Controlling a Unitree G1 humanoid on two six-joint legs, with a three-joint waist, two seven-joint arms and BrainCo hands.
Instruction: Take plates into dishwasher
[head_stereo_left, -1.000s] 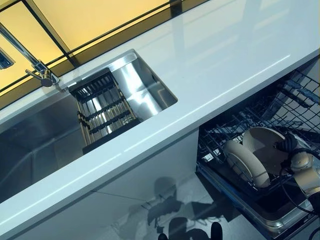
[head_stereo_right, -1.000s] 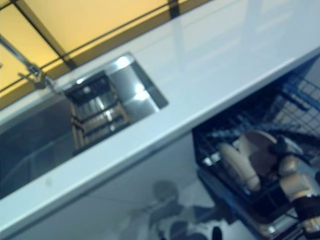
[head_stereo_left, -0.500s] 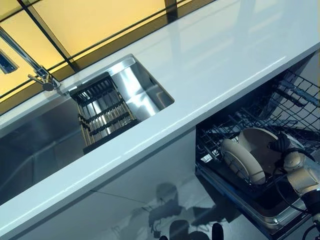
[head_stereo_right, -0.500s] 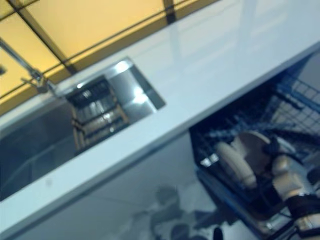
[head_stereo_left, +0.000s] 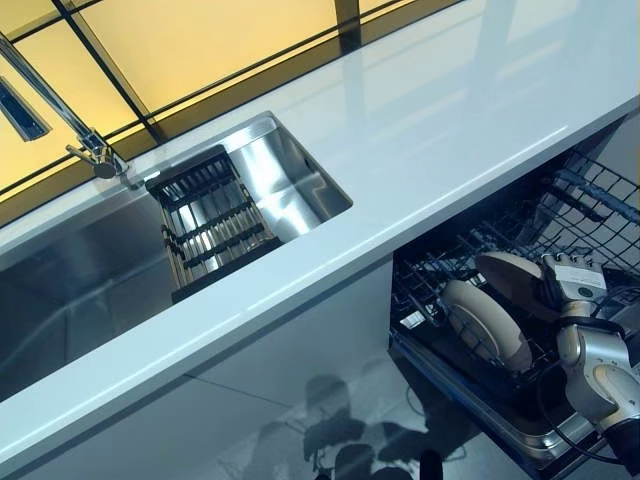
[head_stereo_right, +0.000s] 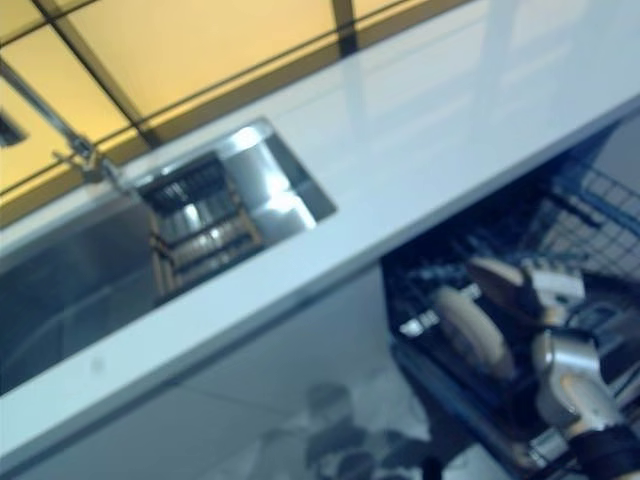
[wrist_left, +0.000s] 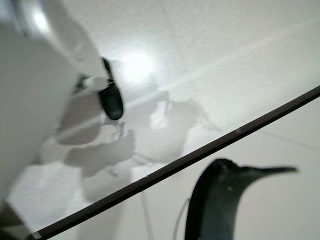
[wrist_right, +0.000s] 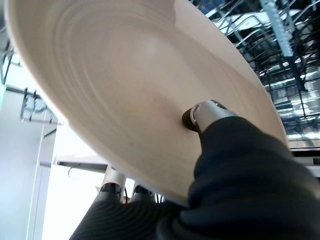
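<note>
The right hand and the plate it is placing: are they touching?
Touching. The right wrist view shows the right hand with a fingertip pressed on the plate.

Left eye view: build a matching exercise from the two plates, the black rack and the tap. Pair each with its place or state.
Things:
1. left plate
2. right plate
3. black slatted rack
4. tap

Places or states:
A. pinched in the right hand
B. at the sink's far edge, by the window
C. standing on edge in the dishwasher basket, no hand on it
D. lying inside the sink

Pairs: 1-C, 2-A, 3-D, 4-B
</note>
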